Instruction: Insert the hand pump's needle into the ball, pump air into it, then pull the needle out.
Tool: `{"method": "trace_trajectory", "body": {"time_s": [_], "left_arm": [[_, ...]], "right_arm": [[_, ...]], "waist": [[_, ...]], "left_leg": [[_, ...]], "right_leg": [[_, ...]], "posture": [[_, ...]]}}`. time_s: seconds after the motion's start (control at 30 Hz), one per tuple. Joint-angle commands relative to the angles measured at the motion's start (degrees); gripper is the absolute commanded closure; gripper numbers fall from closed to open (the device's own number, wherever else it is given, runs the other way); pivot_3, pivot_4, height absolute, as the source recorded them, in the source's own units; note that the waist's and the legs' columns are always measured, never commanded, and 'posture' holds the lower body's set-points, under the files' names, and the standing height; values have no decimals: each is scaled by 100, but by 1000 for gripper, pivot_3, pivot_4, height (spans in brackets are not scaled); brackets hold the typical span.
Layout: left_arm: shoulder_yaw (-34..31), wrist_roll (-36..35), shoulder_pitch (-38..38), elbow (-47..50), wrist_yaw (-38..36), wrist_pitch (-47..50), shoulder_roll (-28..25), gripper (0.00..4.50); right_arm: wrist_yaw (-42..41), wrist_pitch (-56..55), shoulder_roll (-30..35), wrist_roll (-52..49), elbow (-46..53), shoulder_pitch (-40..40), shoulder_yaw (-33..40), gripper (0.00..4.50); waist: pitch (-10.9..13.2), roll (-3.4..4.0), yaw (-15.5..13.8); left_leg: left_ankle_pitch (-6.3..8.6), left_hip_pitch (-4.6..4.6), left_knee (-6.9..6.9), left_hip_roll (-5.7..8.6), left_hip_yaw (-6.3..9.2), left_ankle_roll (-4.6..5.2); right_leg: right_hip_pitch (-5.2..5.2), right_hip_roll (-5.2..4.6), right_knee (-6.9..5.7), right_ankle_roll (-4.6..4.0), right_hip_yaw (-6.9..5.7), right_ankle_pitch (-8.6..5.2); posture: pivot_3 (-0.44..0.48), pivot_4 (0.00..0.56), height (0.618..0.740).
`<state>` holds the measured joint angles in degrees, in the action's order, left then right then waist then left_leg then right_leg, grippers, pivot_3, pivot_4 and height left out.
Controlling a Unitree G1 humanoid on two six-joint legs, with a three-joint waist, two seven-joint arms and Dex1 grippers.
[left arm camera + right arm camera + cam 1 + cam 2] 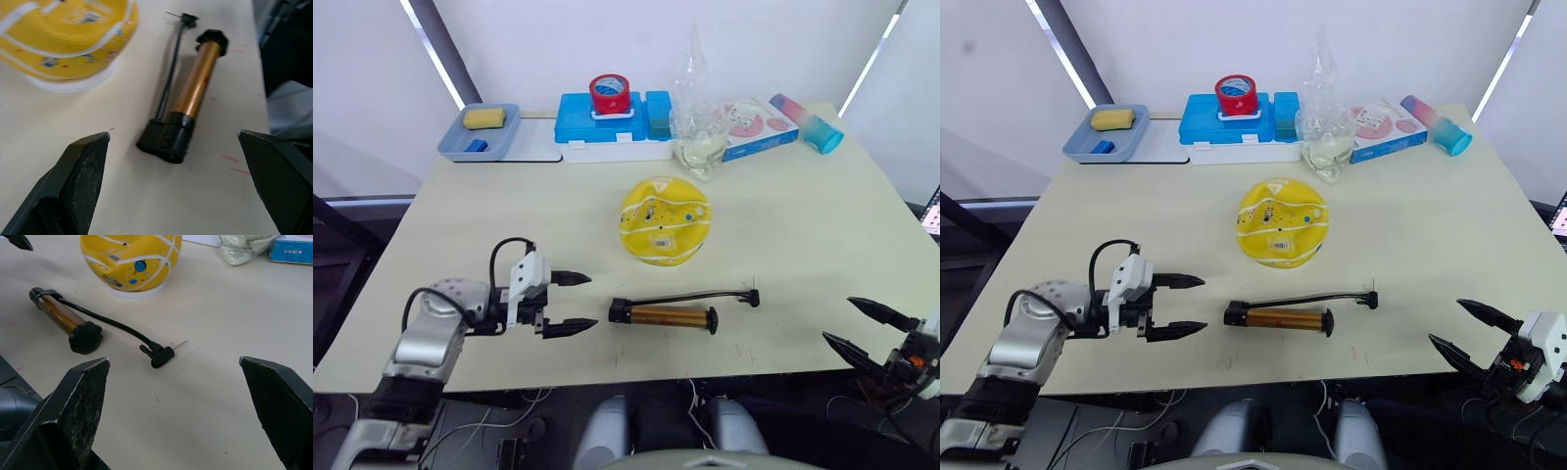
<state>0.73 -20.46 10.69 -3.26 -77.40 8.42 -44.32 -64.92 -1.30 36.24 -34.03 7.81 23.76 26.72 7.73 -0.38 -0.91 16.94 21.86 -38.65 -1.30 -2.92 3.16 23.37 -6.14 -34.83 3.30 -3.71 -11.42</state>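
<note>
The yellow ball point(663, 219), sagging and flattened, rests on a white ring at the table's middle. In front of it lies the hand pump point(664, 314), a bronze cylinder with black caps. Its black hose curves right and ends in the needle point(179, 343), which lies flat on the table. My left gripper point(574, 303) is open, level with the pump and just left of its near cap point(165, 139), touching nothing. My right gripper point(865, 324) is open and empty at the table's front right edge, well right of the needle.
Along the far edge stand a grey tray point(480, 132) with a yellow sponge, a blue box point(612, 118) with a red tape roll on top, a clear plastic bag point(700, 108), a flat printed box point(754, 124) and a lying tumbler point(808, 122).
</note>
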Motion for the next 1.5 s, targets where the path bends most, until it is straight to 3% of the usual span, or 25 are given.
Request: {"method": "trace_trajectory", "body": {"time_s": [0.03, 0.4, 0.77, 0.87, 1.5], "left_arm": [[220, 34, 416, -21, -181, 76, 9, 0], [1052, 237, 1450, 12, -413, 425, 405, 0], [1793, 642, 2246, -211, -13, 980, 1313, 0], [1993, 854, 2508, -413, 198, 1068, 1626, 1264], [3157, 2330, 3427, -1392, 1381, 1563, 3143, 1264]], "right_arm": [[-129, -50, 36, -119, 364, 86, 40, 40], [-542, -114, 84, -413, 718, 347, 232, 40], [-492, -98, 61, -421, 711, 287, 169, 40], [-469, -82, 59, -422, 735, 266, 169, 0], [-228, -76, -53, -385, 912, 302, 173, 0]], "waist": [[0, 0, 1], [10, -16, -8], [16, -26, -15], [17, -29, -14], [20, -33, -28]], "left_leg": [[0, -1, 0, 0, 0, 0], [0, 2, -10, 7, 1, 1], [1, 10, -36, 10, 8, 3], [1, 13, -47, 10, 9, 4], [2, 22, -57, 13, 22, 6]], "right_leg": [[0, 2, 0, 0, 2, 0], [-3, 34, -1, 1, 52, 0], [-5, 39, -8, 2, 51, 1], [-6, 42, -9, 3, 52, 1], [-4, 115, -7, 1, 153, 0]], "posture": [[0, 150, 737], [0, 150, 737], [0, 150, 737], [0, 150, 737], [0, 150, 737]]}}
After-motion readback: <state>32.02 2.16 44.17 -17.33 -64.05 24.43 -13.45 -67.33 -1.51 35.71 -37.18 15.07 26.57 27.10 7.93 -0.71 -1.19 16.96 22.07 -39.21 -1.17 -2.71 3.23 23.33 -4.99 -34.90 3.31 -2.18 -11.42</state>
